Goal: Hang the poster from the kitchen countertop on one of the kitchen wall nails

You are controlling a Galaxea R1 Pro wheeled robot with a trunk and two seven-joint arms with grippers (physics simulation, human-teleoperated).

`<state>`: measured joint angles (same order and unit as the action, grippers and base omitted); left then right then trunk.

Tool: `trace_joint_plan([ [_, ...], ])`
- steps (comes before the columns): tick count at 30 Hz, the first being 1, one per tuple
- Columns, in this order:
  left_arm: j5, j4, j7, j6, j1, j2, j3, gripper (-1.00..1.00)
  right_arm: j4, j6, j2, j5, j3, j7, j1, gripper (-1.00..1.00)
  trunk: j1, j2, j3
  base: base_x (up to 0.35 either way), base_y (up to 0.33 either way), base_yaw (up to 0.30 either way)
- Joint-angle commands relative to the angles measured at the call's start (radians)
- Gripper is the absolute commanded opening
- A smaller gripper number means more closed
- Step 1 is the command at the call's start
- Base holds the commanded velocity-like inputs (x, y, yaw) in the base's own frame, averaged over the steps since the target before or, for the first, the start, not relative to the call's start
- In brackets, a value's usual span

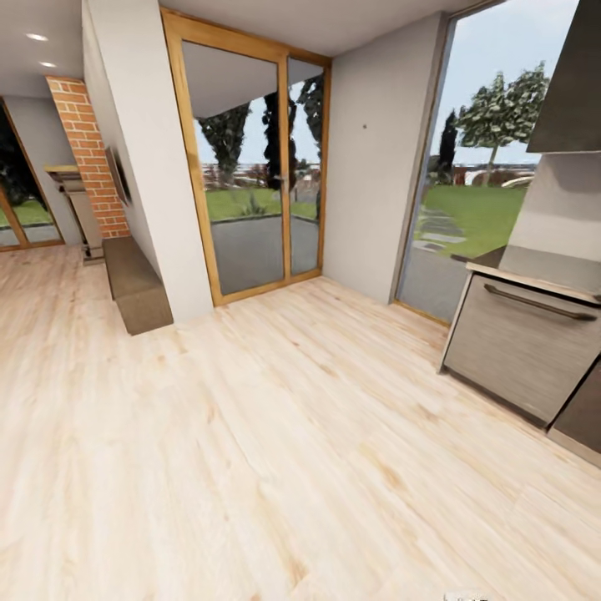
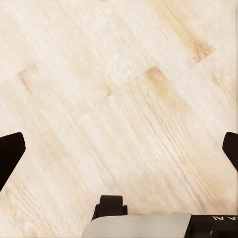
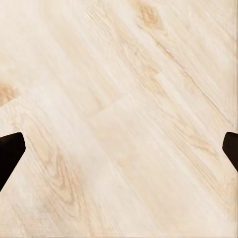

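The poster is out of view. A tiny dark wall nail (image 1: pixel 365 127) sticks out of the pale grey wall between the glass door and the big window. At the right edge of the head view, a corner of the kitchen countertop (image 1: pixel 534 282) tops a grey drawer front with a long handle. In the left wrist view my left gripper (image 2: pixel 119 153) is open, its dark fingertips (image 2: pixel 11 153) far apart over bare wood floor. My right gripper (image 3: pixel 119 151) is also open above the floor, with nothing between its fingertips (image 3: pixel 10 151).
Pale wood floor (image 1: pixel 275 434) stretches ahead. A wood-framed glass door (image 1: pixel 250 167) stands in the far wall, with a tall window (image 1: pixel 476 184) to its right. A low dark bench (image 1: pixel 138 288) and a brick column (image 1: pixel 88 159) are at the left. A dark wall cabinet (image 1: pixel 576 83) hangs at the upper right.
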<state>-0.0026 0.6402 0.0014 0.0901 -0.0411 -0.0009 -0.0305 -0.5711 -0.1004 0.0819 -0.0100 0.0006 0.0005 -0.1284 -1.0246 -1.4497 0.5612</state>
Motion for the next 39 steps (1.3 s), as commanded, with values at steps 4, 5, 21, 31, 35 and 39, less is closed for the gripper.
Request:
trace_joint_plan([
  [4, 0.0, 0.001, 0.0, 0.001, 0.0, 0.0, -0.001, 1.0, 0.006, -0.032, 0.0, -0.002, 0.002, 0.001, 0.0, 1.0, 0.0, 0.0, 0.001, 0.248, -0.189, -0.005],
  [5, 0.0, 0.001, 0.0, 0.001, 0.0, 0.0, 0.0, 1.0, 0.01, -0.037, 0.0, -0.002, 0.003, 0.001, 0.0, 1.0, 0.0, 0.0, 0.001, 0.274, -0.141, -0.003],
  [21, 0.0, 0.001, 0.0, 0.002, 0.0, 0.001, -0.002, 1.0, 0.028, -0.054, -0.001, -0.001, 0.006, 0.001, 0.0, 1.0, 0.0, 0.0, -0.004, 0.169, -0.022, -0.217],
  [31, 0.0, 0.001, 0.0, 0.002, 0.0, 0.001, -0.003, 1.0, 0.028, -0.055, -0.001, -0.001, 0.005, 0.001, 0.0, 1.0, 0.0, 0.0, -0.009, 0.003, 0.0, -0.299],
  [35, 0.0, 0.002, 0.0, 0.002, 0.0, 0.001, -0.003, 1.0, 0.028, -0.055, -0.001, -0.001, 0.005, 0.001, 0.0, 1.0, 0.0, 0.0, -0.011, 0.0, 0.0, -0.3],
  [39, 0.0, 0.002, 0.0, 0.002, 0.0, 0.001, -0.003, 1.0, 0.028, -0.055, -0.001, -0.001, 0.005, 0.001, 0.0, 1.0, 0.0, 0.0, -0.014, 0.0, 0.0, -0.3],
])
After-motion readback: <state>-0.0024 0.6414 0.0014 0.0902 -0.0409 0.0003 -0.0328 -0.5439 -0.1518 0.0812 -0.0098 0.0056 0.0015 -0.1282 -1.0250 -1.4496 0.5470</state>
